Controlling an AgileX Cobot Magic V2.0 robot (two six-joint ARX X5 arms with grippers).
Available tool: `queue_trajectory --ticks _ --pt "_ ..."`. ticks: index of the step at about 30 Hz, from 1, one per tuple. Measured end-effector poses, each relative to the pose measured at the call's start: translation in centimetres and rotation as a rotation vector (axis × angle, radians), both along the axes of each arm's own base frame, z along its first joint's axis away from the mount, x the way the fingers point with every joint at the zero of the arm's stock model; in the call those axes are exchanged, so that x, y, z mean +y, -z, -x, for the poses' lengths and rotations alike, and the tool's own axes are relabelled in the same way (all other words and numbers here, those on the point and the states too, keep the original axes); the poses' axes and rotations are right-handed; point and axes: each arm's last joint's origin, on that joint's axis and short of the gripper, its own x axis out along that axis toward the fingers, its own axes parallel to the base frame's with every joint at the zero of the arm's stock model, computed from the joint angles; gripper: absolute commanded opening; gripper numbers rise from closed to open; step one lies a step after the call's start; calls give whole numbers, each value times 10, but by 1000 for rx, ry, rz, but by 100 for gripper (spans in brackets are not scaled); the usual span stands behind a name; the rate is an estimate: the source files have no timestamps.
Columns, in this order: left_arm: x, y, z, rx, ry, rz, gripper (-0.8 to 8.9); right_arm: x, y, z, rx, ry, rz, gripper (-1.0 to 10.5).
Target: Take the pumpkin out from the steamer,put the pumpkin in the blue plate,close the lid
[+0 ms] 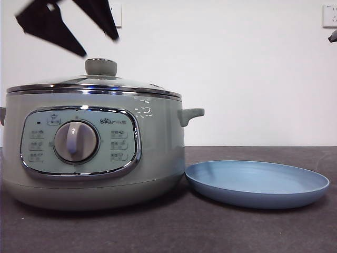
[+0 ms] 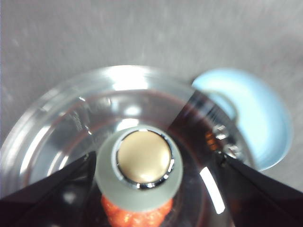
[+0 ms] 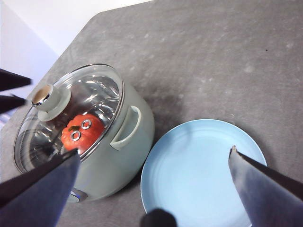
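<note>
The sage-green steamer (image 1: 95, 153) stands on the table with the glass lid (image 1: 95, 83) closed on it. The pumpkin (image 3: 83, 132) sits inside and shows through the glass in the right wrist view and the left wrist view (image 2: 135, 213). My left gripper (image 1: 100, 46) hovers just above the lid's knob (image 1: 101, 67), open, its jaws on either side of the knob (image 2: 144, 156) without touching it. The blue plate (image 1: 258, 182) lies empty beside the steamer. My right gripper (image 3: 154, 151) is open and empty high above the plate (image 3: 203, 170).
The right arm shows only as a dark tip (image 1: 333, 36) at the front view's upper right. The steamer's side handle (image 1: 190, 114) points toward the plate. The grey table (image 1: 237, 226) runs in front of both.
</note>
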Motion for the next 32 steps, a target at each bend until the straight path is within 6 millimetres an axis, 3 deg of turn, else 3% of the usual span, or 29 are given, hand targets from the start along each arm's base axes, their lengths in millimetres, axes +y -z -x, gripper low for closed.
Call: queue_trajectory --ticks 5,10,11,14,16,32 --pt "-10 21 -15 50 -3 -71 410 0 0 0 0 0 0 568" --pt "-12 24 -21 35 6 -80 398 0 0 0 4 0 0 567" --pt "-13 24 -21 34 6 -80 360 0 0 0 6 0 0 567" --pt "-13 24 -22 26 11 -80 98 0 1 0 6 0 0 567" --pt "-15 23 -22 5 24 -88 -24 0 1 0 7 0 1 567" --pt "-14 17 -17 -19 32 -80 -8 0 1 0 7 1 1 567"
